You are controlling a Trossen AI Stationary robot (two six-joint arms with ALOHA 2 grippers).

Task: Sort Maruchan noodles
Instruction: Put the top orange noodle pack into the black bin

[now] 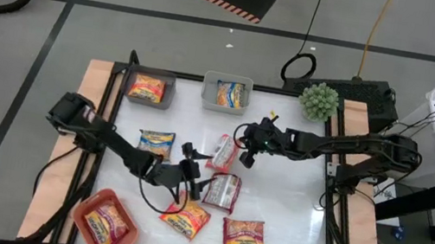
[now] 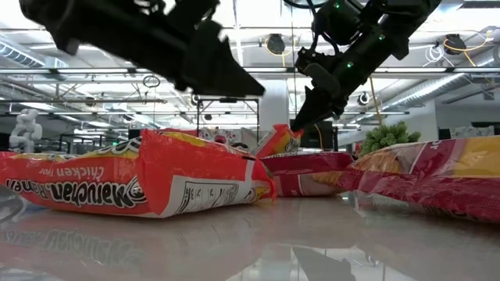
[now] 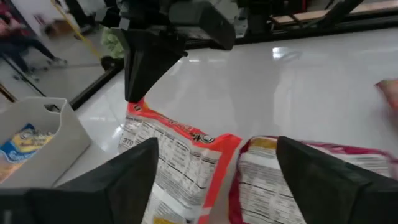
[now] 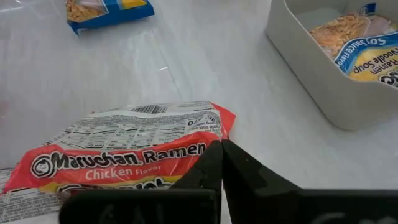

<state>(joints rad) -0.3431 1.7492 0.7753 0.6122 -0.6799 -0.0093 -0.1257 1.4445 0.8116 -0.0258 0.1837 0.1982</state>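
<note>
An orange-red chicken packet [image 1: 224, 151] lies mid-table with one end raised; my right gripper [image 4: 221, 144] is shut on it. My left gripper [image 3: 216, 143] stands open just left of a silvery-pink packet [image 1: 222, 191]. Its fingers straddle the near ends of both packets without touching either. A blue packet [image 1: 156, 142] lies flat to the left. An orange packet [image 1: 186, 217] and a red one [image 1: 244, 237] lie flat near the front edge. My right gripper pinches the orange-red packet at a corner of its crimped end [image 4: 210, 138] between its two shut fingers. The fingers slant down from the table's right side. That end [image 2: 280, 140] is lifted, and the rest of the packet slopes down toward the table.
At the back stand a grey bin [image 1: 148, 98] holding an orange packet and a light-grey bin [image 1: 225, 106] holding a blue one. A salmon-red bin [image 1: 86, 206] with a red packet sits at the front left. A green plant [image 1: 319, 101] stands at the back right.
</note>
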